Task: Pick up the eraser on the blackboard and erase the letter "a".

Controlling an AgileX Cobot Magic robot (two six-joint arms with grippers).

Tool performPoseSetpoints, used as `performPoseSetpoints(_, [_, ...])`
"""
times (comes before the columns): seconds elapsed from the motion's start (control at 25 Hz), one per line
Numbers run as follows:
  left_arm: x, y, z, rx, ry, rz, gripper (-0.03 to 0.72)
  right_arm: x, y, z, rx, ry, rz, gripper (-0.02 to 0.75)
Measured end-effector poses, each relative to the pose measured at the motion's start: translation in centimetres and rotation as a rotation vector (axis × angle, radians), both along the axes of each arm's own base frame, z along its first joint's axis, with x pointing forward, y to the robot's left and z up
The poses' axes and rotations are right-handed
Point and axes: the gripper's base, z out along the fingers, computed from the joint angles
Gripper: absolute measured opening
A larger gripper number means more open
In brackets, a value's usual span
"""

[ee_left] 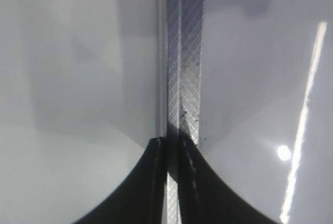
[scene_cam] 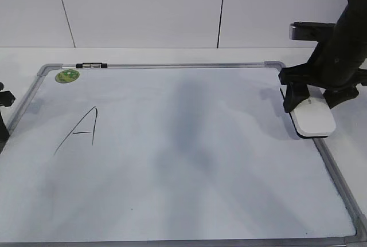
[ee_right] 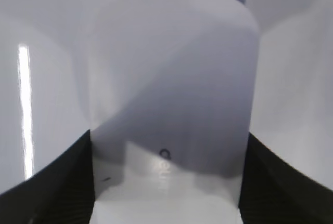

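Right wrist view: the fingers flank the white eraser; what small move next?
Probably keep hold with the right gripper and shift it slightly toward me: the white rounded plastic eraser lies at the right edge of the grey-framed whiteboard, and only a capital A shows.
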Motion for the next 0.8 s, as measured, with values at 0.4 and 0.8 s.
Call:
performPoseSetpoints(0.4, [0.0,0.0,0.0,0.0,0.0,0.0,0.022,0.8,0.1,-2.5,0.001,0.042,-0.017,0.538])
performPoseSetpoints(0.8, [0.0,0.0,0.0,0.0,0.0,0.0,0.022,0.8,0.1,-2.5,0.003,0.035,-0.029,0.538])
